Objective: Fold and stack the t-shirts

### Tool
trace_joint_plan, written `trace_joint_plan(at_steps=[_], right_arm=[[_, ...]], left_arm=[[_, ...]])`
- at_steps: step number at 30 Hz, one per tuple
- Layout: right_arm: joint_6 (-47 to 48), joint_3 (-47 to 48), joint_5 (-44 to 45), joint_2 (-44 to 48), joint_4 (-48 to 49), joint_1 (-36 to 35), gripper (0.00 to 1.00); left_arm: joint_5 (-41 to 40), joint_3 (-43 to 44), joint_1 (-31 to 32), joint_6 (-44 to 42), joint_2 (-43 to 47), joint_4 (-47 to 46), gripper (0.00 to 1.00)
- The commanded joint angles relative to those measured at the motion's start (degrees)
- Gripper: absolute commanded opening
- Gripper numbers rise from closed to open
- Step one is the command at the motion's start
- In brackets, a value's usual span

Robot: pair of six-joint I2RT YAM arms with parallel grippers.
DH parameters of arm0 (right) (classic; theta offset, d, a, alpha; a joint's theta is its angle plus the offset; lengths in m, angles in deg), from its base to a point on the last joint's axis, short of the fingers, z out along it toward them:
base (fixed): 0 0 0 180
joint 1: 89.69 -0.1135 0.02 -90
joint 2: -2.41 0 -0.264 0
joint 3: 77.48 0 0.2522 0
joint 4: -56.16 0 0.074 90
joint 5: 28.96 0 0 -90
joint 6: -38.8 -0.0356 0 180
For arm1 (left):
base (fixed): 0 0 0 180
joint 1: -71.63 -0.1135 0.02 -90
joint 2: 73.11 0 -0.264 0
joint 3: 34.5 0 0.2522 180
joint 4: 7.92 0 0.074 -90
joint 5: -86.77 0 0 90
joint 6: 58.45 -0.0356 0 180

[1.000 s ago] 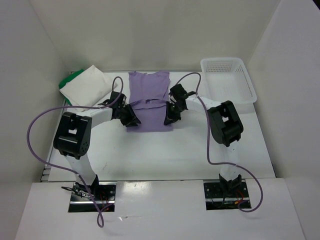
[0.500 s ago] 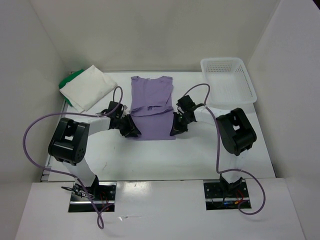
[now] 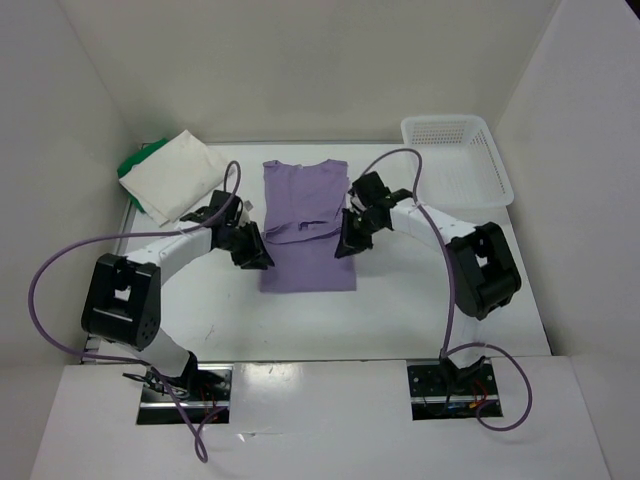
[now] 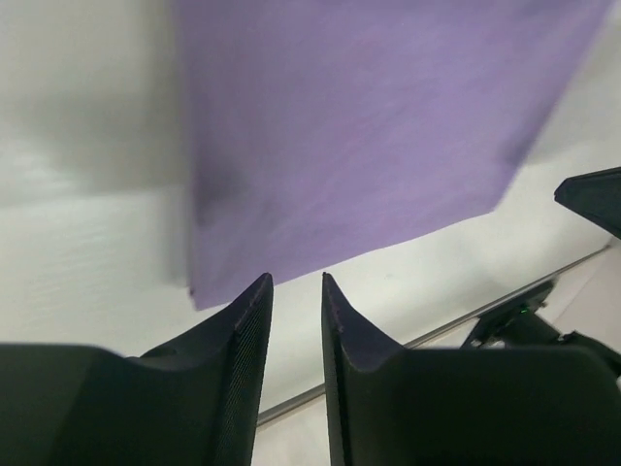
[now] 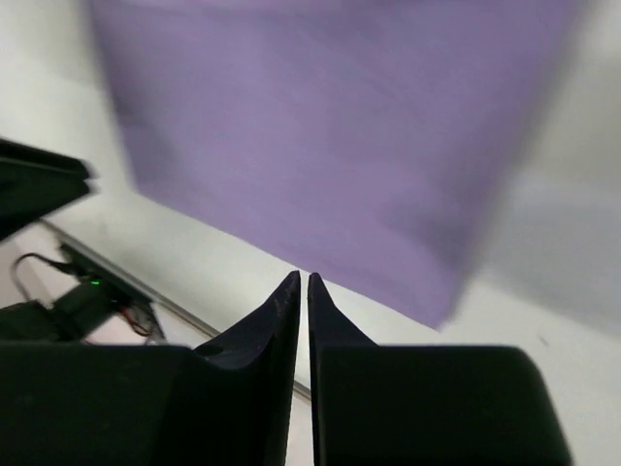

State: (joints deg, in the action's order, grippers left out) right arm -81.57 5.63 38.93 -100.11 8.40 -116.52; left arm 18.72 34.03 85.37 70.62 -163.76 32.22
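The pale lavender t-shirt [image 3: 305, 225] lies flat in the middle of the table, collar at the far end and hem toward me. A cream-white t-shirt [image 3: 175, 178] lies folded at the back left on top of a green t-shirt [image 3: 133, 162], of which only an edge shows. My left gripper [image 3: 254, 257] hovers at the lavender shirt's left edge, and its jaws [image 4: 296, 279] stand open with nothing between them. At the right edge my right gripper [image 3: 343, 247] has its jaws [image 5: 304, 277] parted by a narrow slit, also empty. Both wrist views show the lavender cloth [image 4: 369, 126] [image 5: 330, 136] ahead of the fingertips.
A white mesh basket [image 3: 457, 160] stands at the back right. White walls close in the table on the left, back and right. Purple cables loop from both arms over the near part of the table.
The whole lavender shirt has been drawn toward me. Both grippers came nearer along its sides, then moved back a little and outward.
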Motion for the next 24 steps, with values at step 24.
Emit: trace_joint_plan(at_steps=[24], right_arm=[[-1.0, 27.8, 19.3, -24.2, 15.5, -8.6, 0.12]], left_arm=[[-8.2, -9.8, 1.6, 1.7, -3.5, -8.0, 0.35]])
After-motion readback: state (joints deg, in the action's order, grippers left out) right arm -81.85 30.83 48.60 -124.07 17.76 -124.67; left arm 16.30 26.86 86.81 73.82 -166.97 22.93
